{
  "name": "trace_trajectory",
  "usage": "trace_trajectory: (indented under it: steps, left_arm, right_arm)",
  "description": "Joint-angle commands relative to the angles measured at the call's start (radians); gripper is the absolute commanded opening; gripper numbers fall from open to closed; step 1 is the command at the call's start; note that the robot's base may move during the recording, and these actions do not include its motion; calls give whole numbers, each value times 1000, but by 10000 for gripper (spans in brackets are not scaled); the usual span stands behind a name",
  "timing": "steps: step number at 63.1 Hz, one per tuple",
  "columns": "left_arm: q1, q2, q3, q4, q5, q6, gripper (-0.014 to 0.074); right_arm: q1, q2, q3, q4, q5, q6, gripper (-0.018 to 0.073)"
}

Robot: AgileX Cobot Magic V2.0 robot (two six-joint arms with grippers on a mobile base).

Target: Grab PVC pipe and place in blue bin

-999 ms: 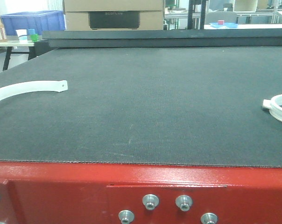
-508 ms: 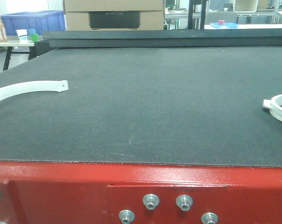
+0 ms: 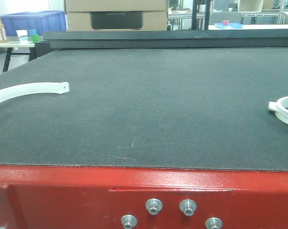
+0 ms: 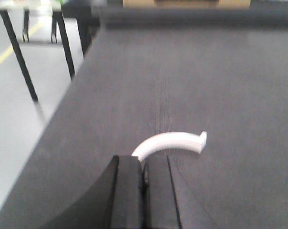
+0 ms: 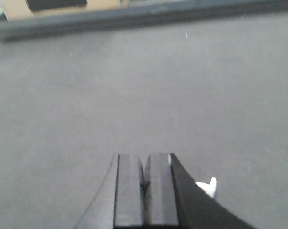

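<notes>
Front: we see curved PVC pipe piece (image 3: 29, 90) flat on mat (image 3: 158, 105), near left; blue bin (image 3: 34, 21) far left.
Left wrist: left gripper (image 4: 145, 191) low, pointing far, jaws pressed together, empty; pipe piece just beyond tips.
Right wrist: right gripper (image 5: 145, 186) same, empty, over mat.

Dark grey, fine-woven counter (image 3: 172, 109); red front frame (image 3: 63, 191). White curved PVC piece (image 3: 27, 90). Blue bin (image 3: 34, 21). Tan cardboard box (image 3: 77, 21).
</notes>
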Motion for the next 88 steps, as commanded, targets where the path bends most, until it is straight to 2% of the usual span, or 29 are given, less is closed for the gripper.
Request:
trace_trajectory:
  steps: [1,12,18,26,36,42,48,59,72,88]
  left_arm:
    - [-4,40,-9,4,7,-4,-111]
    - [-4,107,-17,4,9,-4,-111]
    - [-4,134,-41,2,14,-4,-111]
    - [-4,168,-96,2,18,-4,-105]
    - [-4,215,-165,2,23,-4,22]
    - [-4,243,-199,2,23,-4,111]
    - [-4,269,-221,10,23,-4,155]
    - [-4,318,-229,46,23,-4,160]
    - [-4,366,-229,46,-1,-4,160]
    - [-2,415,-229,46,-19,-4,160]
  right_arm:
    - [0,3,-8,15,-53,-1,-156]
    - [0,38,-8,15,-15,-8,-101]
    - [0,63,-8,15,2,-53,-24]
    - [0,107,-8,15,3,-56,117]
    - [0,178,-8,15,-8,-56,282]
    - [0,219,-8,17,-23,-56,289]
    - [0,252,-8,19,-36,-56,288]
    - [0,270,-8,21,-93,-56,288]
    - [0,272,-8,25,-155,-56,288]
    - [0,328,-8,25,-103,-56,288]
